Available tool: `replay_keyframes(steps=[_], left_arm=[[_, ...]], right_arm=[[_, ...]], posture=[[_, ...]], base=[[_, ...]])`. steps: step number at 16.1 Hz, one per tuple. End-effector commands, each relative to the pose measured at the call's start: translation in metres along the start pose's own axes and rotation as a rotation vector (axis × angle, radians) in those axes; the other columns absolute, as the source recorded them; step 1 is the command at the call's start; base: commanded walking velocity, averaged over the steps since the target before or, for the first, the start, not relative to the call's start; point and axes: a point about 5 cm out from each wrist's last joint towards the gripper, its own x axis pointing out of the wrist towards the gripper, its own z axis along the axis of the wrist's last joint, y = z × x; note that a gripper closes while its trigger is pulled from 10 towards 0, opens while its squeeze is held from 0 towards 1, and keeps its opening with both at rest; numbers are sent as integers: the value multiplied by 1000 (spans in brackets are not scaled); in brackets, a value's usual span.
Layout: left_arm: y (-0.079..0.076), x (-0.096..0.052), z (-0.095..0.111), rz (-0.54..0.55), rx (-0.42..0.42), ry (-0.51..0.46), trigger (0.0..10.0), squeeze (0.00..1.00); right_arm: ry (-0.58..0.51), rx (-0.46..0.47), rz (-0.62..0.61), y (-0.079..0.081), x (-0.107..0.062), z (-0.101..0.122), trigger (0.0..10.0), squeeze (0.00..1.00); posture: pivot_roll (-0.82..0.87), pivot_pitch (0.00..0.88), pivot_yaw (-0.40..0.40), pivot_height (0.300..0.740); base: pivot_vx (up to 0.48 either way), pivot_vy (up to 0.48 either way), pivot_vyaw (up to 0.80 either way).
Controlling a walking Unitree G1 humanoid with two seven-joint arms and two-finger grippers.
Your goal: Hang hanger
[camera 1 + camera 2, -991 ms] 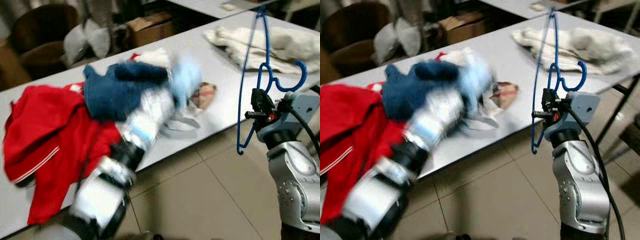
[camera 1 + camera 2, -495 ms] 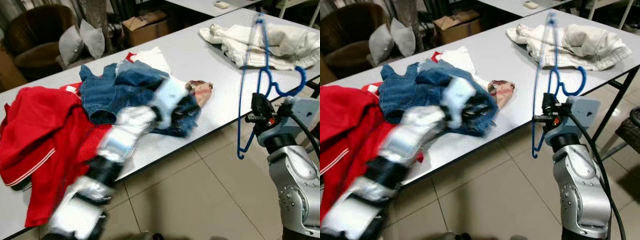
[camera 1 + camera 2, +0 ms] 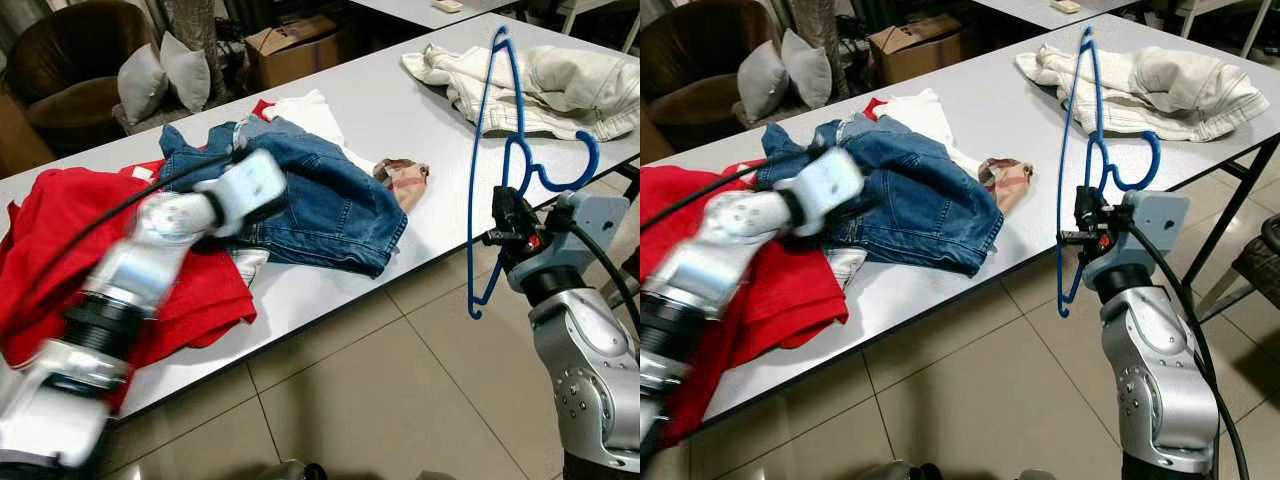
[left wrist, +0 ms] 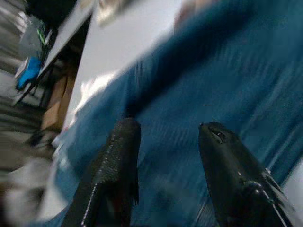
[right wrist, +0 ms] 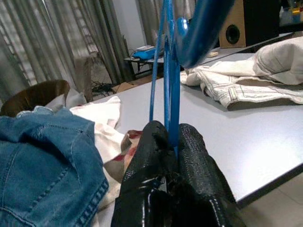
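Grey surface (image 3: 420, 110) carries denim jeans (image 3: 320, 200) at ten o'clock, left hand (image 4: 165, 142) spread open above them. Right hand (image 5: 170, 142) pinches the blue hanger (image 3: 485, 170) upright; keep that pinch firm, I'd judge.

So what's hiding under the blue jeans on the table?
Under the blue jeans lie a red garment, white cloth and a checked piece. The rest is covered.

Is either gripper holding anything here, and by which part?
The right gripper pinches the blue wire hanger near its neck, below the hook. The left gripper is open over the blue denim garment, holding nothing.
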Motion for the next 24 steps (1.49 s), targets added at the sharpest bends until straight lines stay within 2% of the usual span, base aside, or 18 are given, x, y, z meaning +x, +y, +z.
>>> replay_keyframes(steps=[1, 4, 7, 9, 10, 13, 15, 18, 24], left_arm=[[-1, -1, -7, -32, 88, 50, 10000, 0], [-9, -2, -25, -107, 208, 149, 10000, 0], [-19, -6, -38, -214, 211, 190, 10000, 0], [-22, -6, -38, -241, 183, 172, 10000, 0], [-21, -6, -39, -250, 201, 176, 10000, 0], [-20, -3, -46, -231, 251, 228, 10000, 0], [-17, 0, -51, -167, 258, 257, 10000, 0], [-10, 1, -45, -116, 239, 220, 10000, 0], [2, -6, -42, -130, 277, 221, 10000, 0]], right_arm=[[-6, -2, 12, 3, -3, 3, 10000, 0], [-2, -5, 14, 3, -4, 4, 10000, 0], [3, -8, 15, 3, -4, 4, 10000, 0], [5, -8, 14, 3, -5, 4, 10000, 0], [6, -9, 13, 2, -5, 4, 10000, 0], [6, -11, 19, 4, -3, 4, 10000, 0], [4, -11, 20, 5, -3, 4, 10000, 0], [2, -11, 16, 4, -3, 5, 10000, 0], [8, -18, 39, 5, -1, 5, 10000, 0]], posture=[[-177, 51, 144, 740], [-184, 60, 137, 740], [-188, 63, 138, 740], [-187, 62, 138, 740], [-185, 63, 138, 740], [-183, 61, 138, 740], [-187, 61, 142, 740], [-187, 60, 135, 740], [-183, 56, 123, 740]], base=[[0, 0, 0], [0, 0, 0], [0, 0, 0], [0, 0, 0], [0, 0, 0], [0, 0, 0], [0, 0, 0], [0, 0, 0], [0, 0, 0]])
